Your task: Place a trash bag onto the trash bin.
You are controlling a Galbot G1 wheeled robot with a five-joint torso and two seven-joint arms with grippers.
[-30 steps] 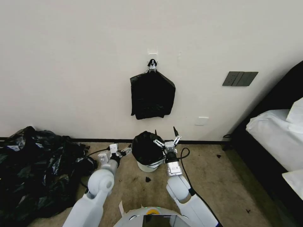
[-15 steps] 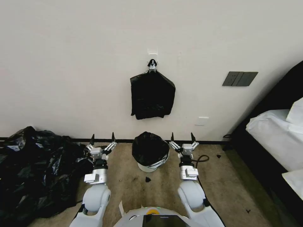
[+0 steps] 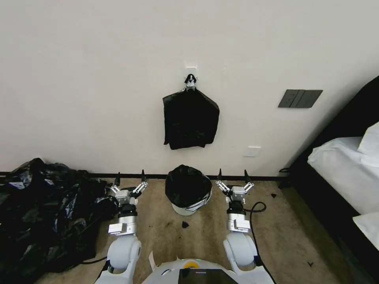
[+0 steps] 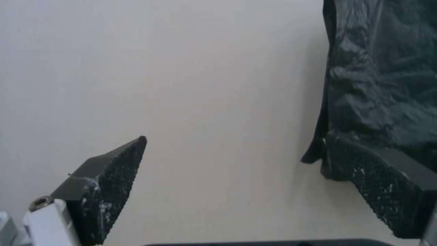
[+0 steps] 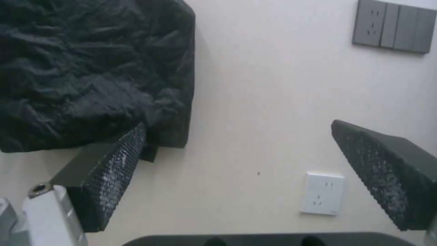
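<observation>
In the head view the cream-white trash bin stands on the carpet by the wall. The glossy black trash bag lines it, and its edge is folded down over the rim. My left gripper stands open to the bin's left, a hand's width from it, fingers pointing up at the wall. To the bin's right my right gripper is open in the same pose. Neither touches bag or bin. In their wrist views the left gripper and the right gripper hold nothing.
A flat black bundle hangs from a wall hook above the bin. A large heap of black bags covers the floor at left. At right is a bed. The wall carries a grey switch panel and a white outlet.
Both arms have drawn back from the bin and spread outward. The right gripper left the bag's rim; the left gripper turned from lying sideways to pointing up.
</observation>
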